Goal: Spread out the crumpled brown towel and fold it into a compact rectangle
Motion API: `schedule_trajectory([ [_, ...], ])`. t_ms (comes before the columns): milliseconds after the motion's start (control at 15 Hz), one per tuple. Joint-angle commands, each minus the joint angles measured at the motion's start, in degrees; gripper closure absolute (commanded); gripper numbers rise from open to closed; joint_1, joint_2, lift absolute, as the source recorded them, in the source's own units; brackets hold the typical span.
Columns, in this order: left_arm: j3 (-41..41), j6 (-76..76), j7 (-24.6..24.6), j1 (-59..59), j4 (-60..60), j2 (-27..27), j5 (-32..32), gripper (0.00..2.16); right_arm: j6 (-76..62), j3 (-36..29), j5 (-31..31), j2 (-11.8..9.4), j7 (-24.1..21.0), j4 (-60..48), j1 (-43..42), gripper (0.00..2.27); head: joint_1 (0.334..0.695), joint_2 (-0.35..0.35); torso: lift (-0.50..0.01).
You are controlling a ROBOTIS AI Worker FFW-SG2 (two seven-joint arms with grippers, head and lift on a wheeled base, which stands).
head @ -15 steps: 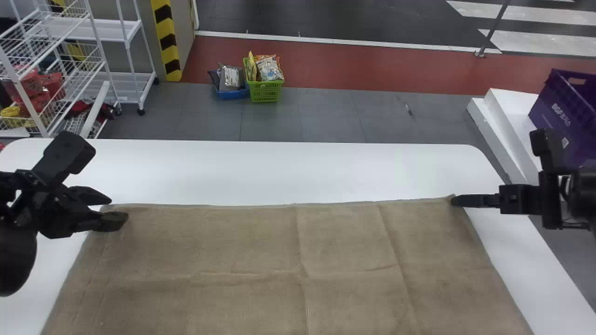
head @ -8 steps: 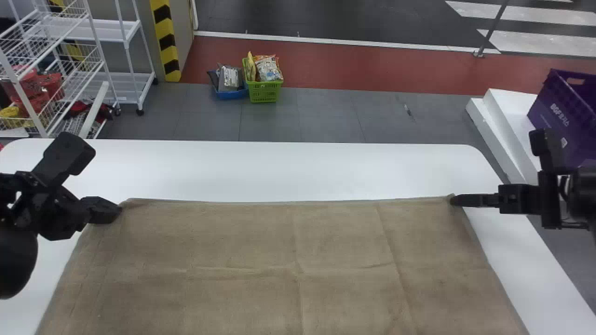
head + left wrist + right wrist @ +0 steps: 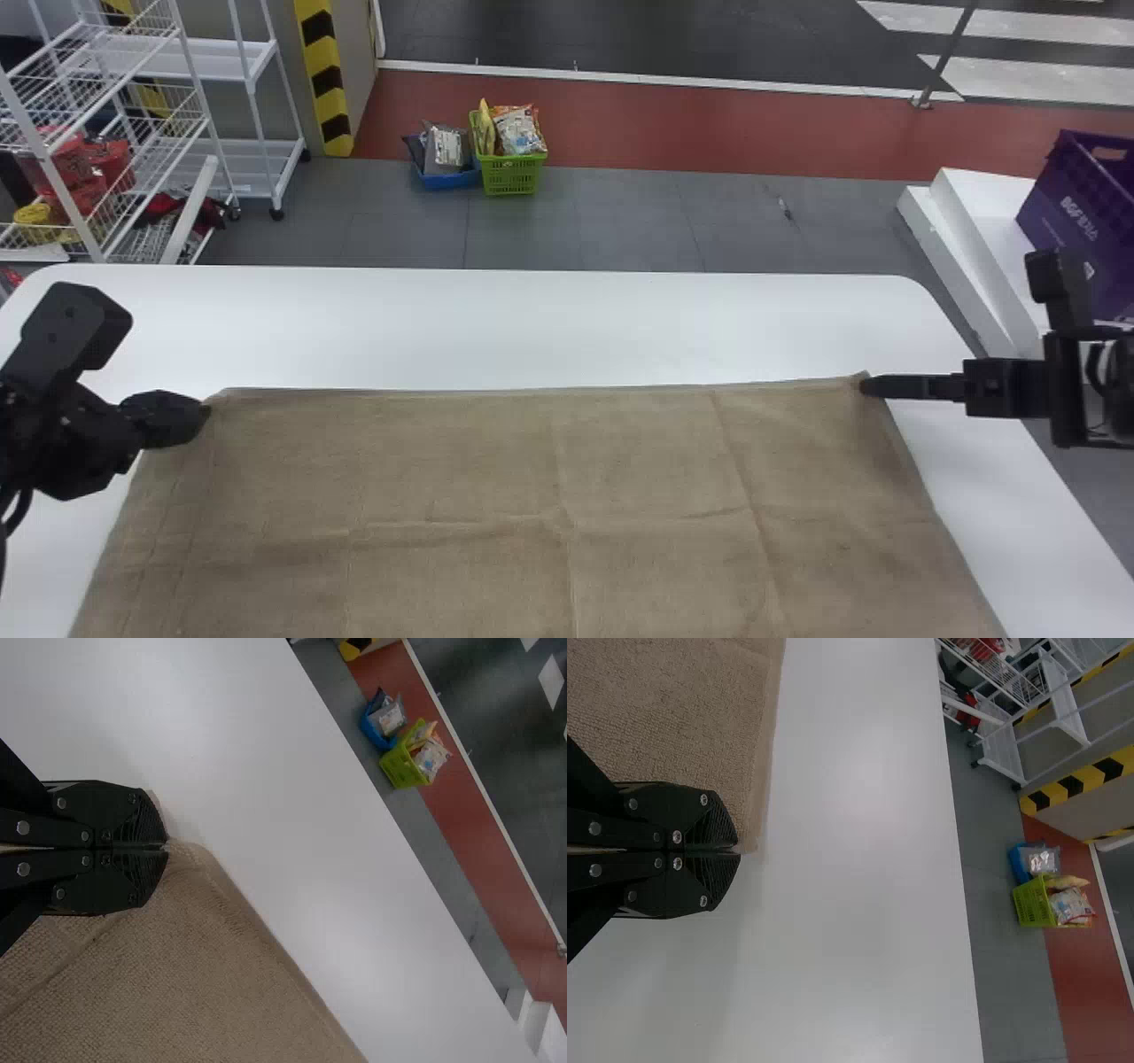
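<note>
Inspector: What are you finding on the worktop (image 3: 532,328)?

Operator: The brown towel (image 3: 461,478) is lying broadly spread, its far edge running nearly straight from left to right. One crease (image 3: 740,470) is crossing the right part from far to near.

Inspector: Condition of grip?

Operator: My left end effector (image 3: 166,848) is pinching the far left corner (image 3: 229,403), fingers closed together. My right end effector (image 3: 737,850) is clamping the far right corner (image 3: 855,390), also closed. Both are catching cloth at the very tips.

Inspector: Principal hazard?

Operator: Slippage. With so little cloth held, I am judging that a hard pull could be freeing a corner, the left one especially, since the cloth is puckering there.

Inspector: Further defects anticipated?

Operator: Skew. Spreading is looking nearly complete, so I am expecting the first fold next. If one arm is leading the other, the far edge could be landing crooked. If I am carrying it too low, the cloth could be dragging and bunching. That crease could be steering the fold off line, too.
</note>
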Motion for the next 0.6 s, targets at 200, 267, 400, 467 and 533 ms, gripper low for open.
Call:
schedule_trajectory([
  [200, 3.79, -3.46, 1.72, 4.7, -4.97, -0.79, 4.26, 1.31, 0.28, -0.68, -0.19, -0.04, 5.25, -11.53, 7.09, 1.24, 0.695, -0.073, -0.127],
  [267, 4.67, -3.46, 1.72, 6.2, -6.81, -0.87, 4.7, 1.31, 0.63, -0.68, -0.01, -0.04, 6.74, -14.07, 8.76, 1.24, 0.695, -0.069, -0.127],
  [400, 5.99, -5.04, 1.81, 9.36, -9.8, -0.87, 5.49, 1.31, 0.63, -0.68, 0.69, -0.04, 10.35, -18.64, 11.66, 1.24, 0.695, -0.054, -0.127],
  [467, 6.95, -6.45, 2.25, 11.12, -10.95, -1.05, 6.37, 1.3, 0.45, -0.95, 0.87, -0.13, 12.63, -20.58, 12.8, 1.24, 0.695, -0.049, -0.127],
  [533, 7.66, -7.32, 2.34, 12.26, -11.74, -1.05, 6.98, 1.3, 0.1, -1.38, 0.95, -0.3, 14.21, -21.72, 13.59, 1.24, 0.695, -0.042, -0.127],
])
